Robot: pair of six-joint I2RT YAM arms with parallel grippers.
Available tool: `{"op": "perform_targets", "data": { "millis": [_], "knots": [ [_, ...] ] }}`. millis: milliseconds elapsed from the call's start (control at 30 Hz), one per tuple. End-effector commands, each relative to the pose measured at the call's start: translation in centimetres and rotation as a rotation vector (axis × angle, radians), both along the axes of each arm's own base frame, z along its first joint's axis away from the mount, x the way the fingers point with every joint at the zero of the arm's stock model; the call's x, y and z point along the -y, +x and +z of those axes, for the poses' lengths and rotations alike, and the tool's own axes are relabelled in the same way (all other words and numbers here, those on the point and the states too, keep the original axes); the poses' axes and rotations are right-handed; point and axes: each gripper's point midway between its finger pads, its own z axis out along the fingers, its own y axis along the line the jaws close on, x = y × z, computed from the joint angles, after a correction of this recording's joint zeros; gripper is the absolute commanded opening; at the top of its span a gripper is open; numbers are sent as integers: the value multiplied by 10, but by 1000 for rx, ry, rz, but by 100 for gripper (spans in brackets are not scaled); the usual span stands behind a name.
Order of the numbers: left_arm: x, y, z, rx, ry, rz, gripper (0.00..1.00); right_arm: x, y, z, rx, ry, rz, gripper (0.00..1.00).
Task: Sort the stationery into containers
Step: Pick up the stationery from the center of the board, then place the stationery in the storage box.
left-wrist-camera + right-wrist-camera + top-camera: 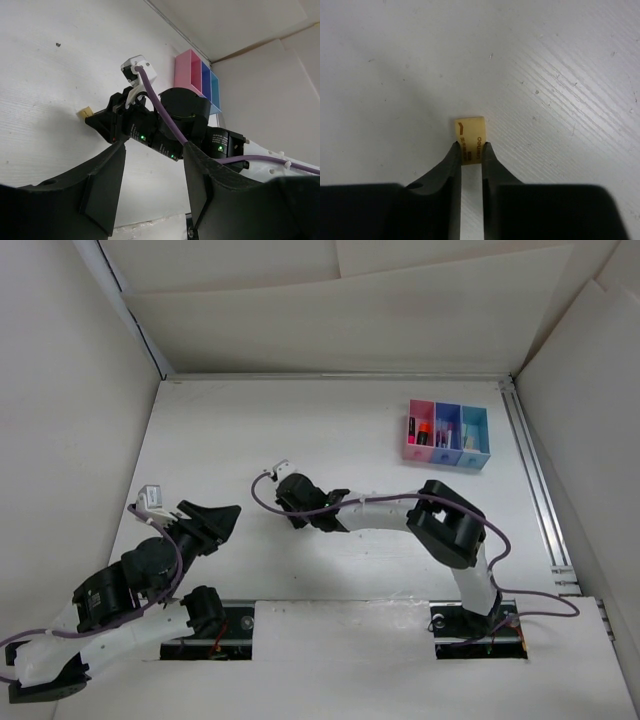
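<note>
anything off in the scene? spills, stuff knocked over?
Nothing stands out. The bins sit upright in their row, with no spill around them. The only item outside them is a beige eraser, pinched in the right tool.

Bright even overhead light; soft shadows; wrist-view foreground blurred, underexposed.

Bench (300,430): white, matte, fine diagonal grain and few dark specks under my right wrist camera. Far right: row of three joined bins (444,454) sits flat on it, pink, darker blue, light blue from left to right. Mid bench, well apart from bins: small beige eraser (470,134), printed face up, on surface, near end pinched by my right claw (471,146). Metal rail (535,480) runs along right edge.
</note>
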Motion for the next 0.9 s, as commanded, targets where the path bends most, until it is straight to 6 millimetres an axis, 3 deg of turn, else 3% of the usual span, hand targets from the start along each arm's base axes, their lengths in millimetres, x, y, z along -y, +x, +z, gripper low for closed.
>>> {"op": "perform_targets", "data": {
  "millis": [0,100,167,200,233,267,300,333,400,433,467,533,567,600,633,700,733,767,867],
  "knots": [
    [-10,3,10,14,-33,51,46,-18,9,15,42,58,-16,8],
    [-5,3,11,20,-42,35,47,-11,18,47,108,88,-66,2],
    [7,4,0,11,4,1,52,13,32,61,137,76,-130,2],
    [17,7,0,15,23,-22,57,24,42,92,162,120,-161,2],
    [28,5,-5,3,39,-60,60,61,68,98,163,102,-254,2],
    [37,7,-15,-15,62,-79,62,87,80,103,165,99,-321,2],
    [44,8,-21,-24,85,-94,63,113,92,133,185,159,-394,2],
    [63,9,-24,-27,96,-144,67,167,123,141,195,171,-531,2],
    [82,10,-41,-43,130,-196,71,232,140,148,199,187,-688,2],
    [97,13,-41,-38,110,-218,73,261,148,166,221,229,-768,2],
    [108,10,-47,-37,129,-272,82,315,161,168,231,218,-899,2],
    [119,10,-61,-55,141,-299,83,357,173,181,258,244,-994,2],
    [129,10,-62,-55,143,-328,83,389,179,179,247,240,-1072,2],
    [133,10,-67,-58,159,-341,100,403,184,181,249,243,-1109,2],
    [135,11,-68,-59,160,-341,100,416,193,194,269,254,-1137,2],
    [139,10,-76,-70,181,-359,100,440,202,173,193,236,-1203,2],
    [139,10,-76,-70,182,-359,100,446,210,181,198,246,-1212,2],
    [138,10,-82,-78,191,-359,100,452,214,166,166,227,-1235,2],
    [135,7,-76,-61,165,-367,100,465,216,150,132,217,-1268,2]
  ]
}}
